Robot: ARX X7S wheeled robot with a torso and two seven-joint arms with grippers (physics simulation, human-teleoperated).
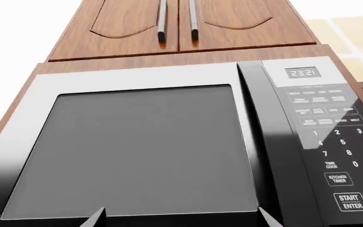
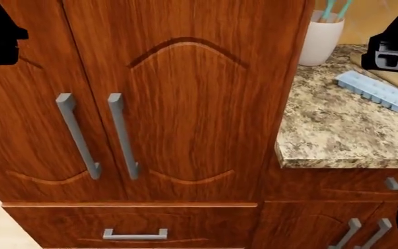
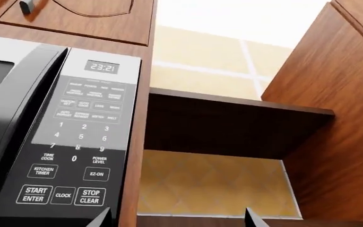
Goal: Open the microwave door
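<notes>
The microwave door (image 1: 137,151), silver-framed with a dark grey window, fills the left wrist view and sits flush with its black handle strip (image 1: 257,142) and keypad (image 1: 332,142); it looks shut. My left gripper (image 1: 180,220) faces the door's lower edge, tips wide apart, nothing between them. In the right wrist view the keypad (image 3: 74,142) with its 23:21 display is beside my right gripper (image 3: 178,220), which is open and empty, facing the wooden side panel (image 3: 134,142) and an open shelf niche (image 3: 226,127). The head view shows no microwave.
Wooden upper cabinets with metal handles (image 1: 162,21) sit above the microwave. The head view shows tall cabinet doors (image 2: 185,104), a granite counter (image 2: 337,129) carrying an ice cube tray (image 2: 375,91) and a white utensil cup (image 2: 321,36), and drawers (image 2: 135,234) below.
</notes>
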